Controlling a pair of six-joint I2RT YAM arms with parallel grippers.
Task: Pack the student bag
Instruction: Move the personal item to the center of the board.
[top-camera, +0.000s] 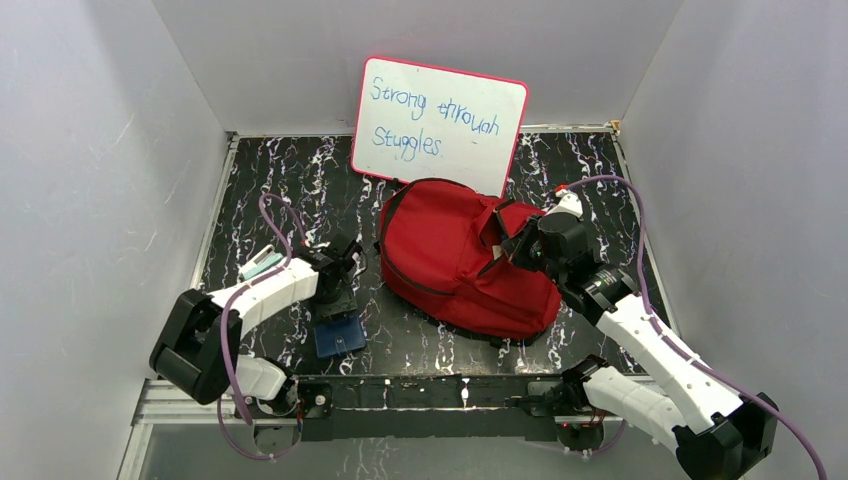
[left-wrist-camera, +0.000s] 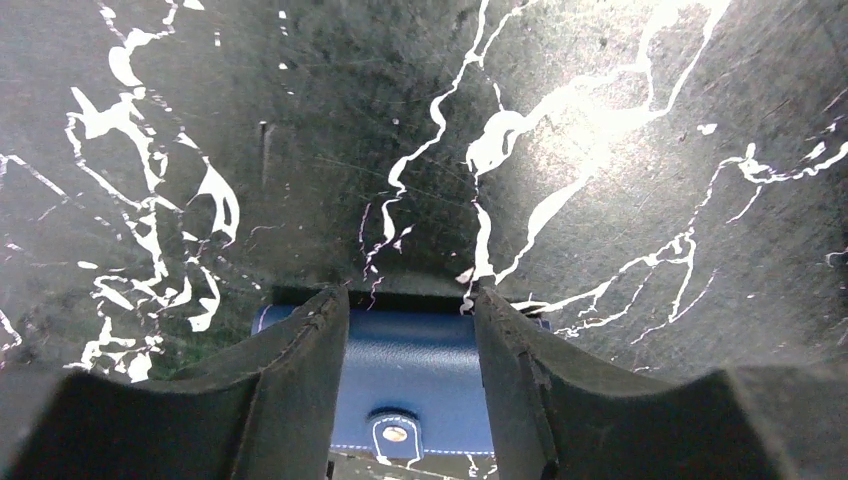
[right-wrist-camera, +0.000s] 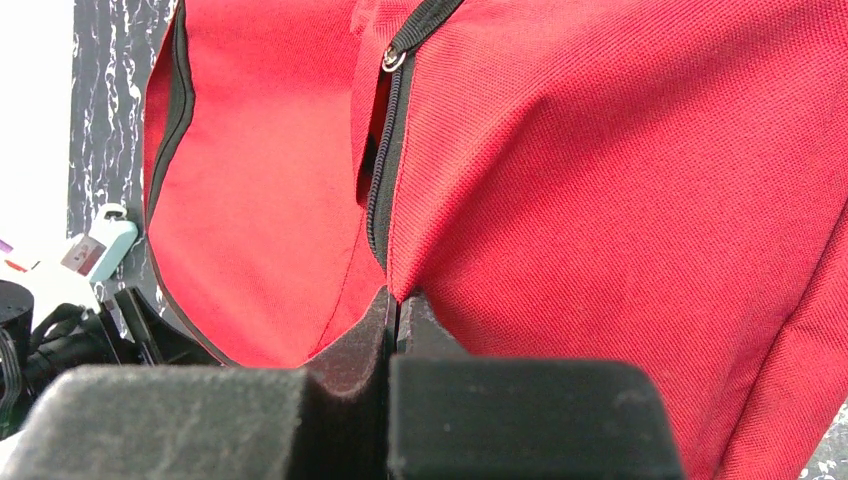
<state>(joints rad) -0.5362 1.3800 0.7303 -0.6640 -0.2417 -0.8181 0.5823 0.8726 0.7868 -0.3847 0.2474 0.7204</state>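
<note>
The student bag (top-camera: 455, 260) is a red backpack lying in the middle of the table. My right gripper (top-camera: 522, 245) is at its right upper side. In the right wrist view the right gripper (right-wrist-camera: 397, 300) is shut on the red fabric edge of the bag (right-wrist-camera: 600, 200), just below the black zipper (right-wrist-camera: 380, 170), and the flap is held up. My left gripper (top-camera: 340, 290) hangs over a blue wallet (top-camera: 340, 336) at the near left. In the left wrist view the left gripper (left-wrist-camera: 410, 300) is open, with the wallet (left-wrist-camera: 410, 375) lying between and below its fingers.
A whiteboard (top-camera: 440, 125) with handwriting leans on the back wall behind the bag. A small pale teal object (top-camera: 262, 263) lies by the left arm and also shows in the right wrist view (right-wrist-camera: 105, 240). White walls close in the black marbled table (top-camera: 290, 190).
</note>
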